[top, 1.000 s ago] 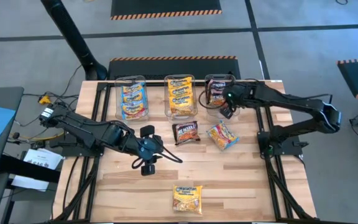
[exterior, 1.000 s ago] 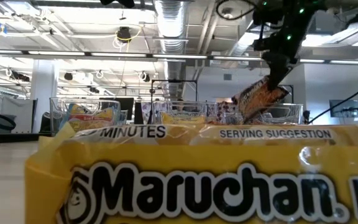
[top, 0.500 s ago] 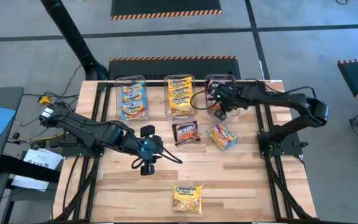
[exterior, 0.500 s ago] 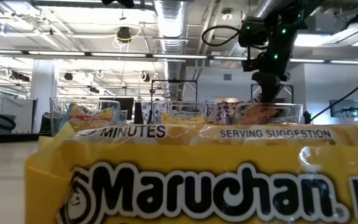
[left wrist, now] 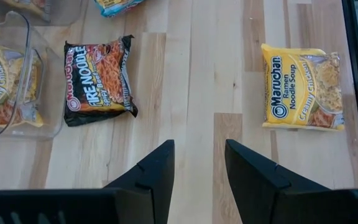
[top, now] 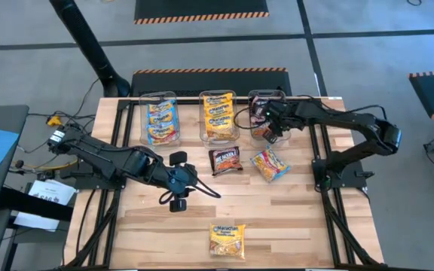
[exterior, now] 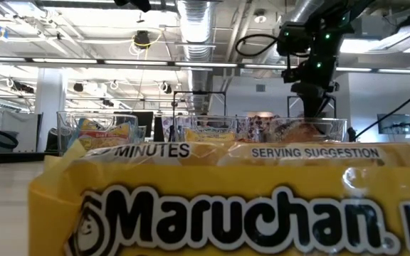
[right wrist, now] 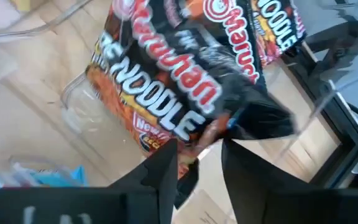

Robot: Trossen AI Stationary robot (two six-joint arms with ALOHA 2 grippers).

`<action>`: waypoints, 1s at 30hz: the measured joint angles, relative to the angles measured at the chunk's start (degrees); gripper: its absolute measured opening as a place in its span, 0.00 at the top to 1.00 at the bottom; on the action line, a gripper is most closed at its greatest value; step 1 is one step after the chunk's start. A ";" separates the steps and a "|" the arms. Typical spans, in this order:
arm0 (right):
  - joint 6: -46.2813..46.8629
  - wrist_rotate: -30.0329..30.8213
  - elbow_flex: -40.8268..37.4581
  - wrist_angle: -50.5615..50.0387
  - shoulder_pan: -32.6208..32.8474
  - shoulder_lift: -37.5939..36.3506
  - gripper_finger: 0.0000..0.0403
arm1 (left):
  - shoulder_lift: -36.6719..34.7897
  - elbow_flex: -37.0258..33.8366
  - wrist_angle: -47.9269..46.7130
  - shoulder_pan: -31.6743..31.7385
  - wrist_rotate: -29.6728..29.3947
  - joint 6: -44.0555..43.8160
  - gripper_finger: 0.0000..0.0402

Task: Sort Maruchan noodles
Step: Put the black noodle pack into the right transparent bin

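Three clear bins stand along the far edge: blue-pink packets (top: 159,120) in the left one, yellow packets (top: 218,117) in the middle one, black-red packets (top: 261,108) in the right bin (top: 256,95). My right gripper (top: 271,129) hangs open over the right bin, and a black-red packet (right wrist: 191,68) lies in it just beyond the fingertips. Loose on the table lie a black-red packet (top: 226,159), a blue-pink one (top: 269,165) and a yellow one (top: 227,240). My left gripper (top: 209,191) stands open over bare wood at mid-table. My right gripper (right wrist: 199,152) has its open fingers on either side of the black-red packet's near corner (right wrist: 211,132), slanting down from above. I cannot tell whether they touch it. The packet lies tilted inside the bin on the packets below.
The bins' thin clear walls (right wrist: 73,99) rise around my right gripper. The right arm's black base frame (top: 337,177) stands at the table's right edge. In the low view the yellow packet (exterior: 205,206) fills the foreground. Bare wood lies between the loose packets.
My right gripper has gone down into the right bin with the black-red packet, which hung tilted below it, and has opened. The packet now lies in the bin. The gripper is still low.
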 joint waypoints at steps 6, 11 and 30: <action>1.52 -0.59 0.00 -1.07 0.02 -3.49 0.59 | 0.00 -0.02 0.03 -0.02 0.00 0.21 0.68; 1.70 -11.19 0.00 0.49 0.02 -5.07 0.58 | 0.00 -0.02 0.03 -0.02 0.00 -0.07 0.68; 9.46 -31.01 0.04 -1.36 -8.15 7.47 0.66 | 0.00 -0.02 0.10 0.08 -0.44 2.42 0.68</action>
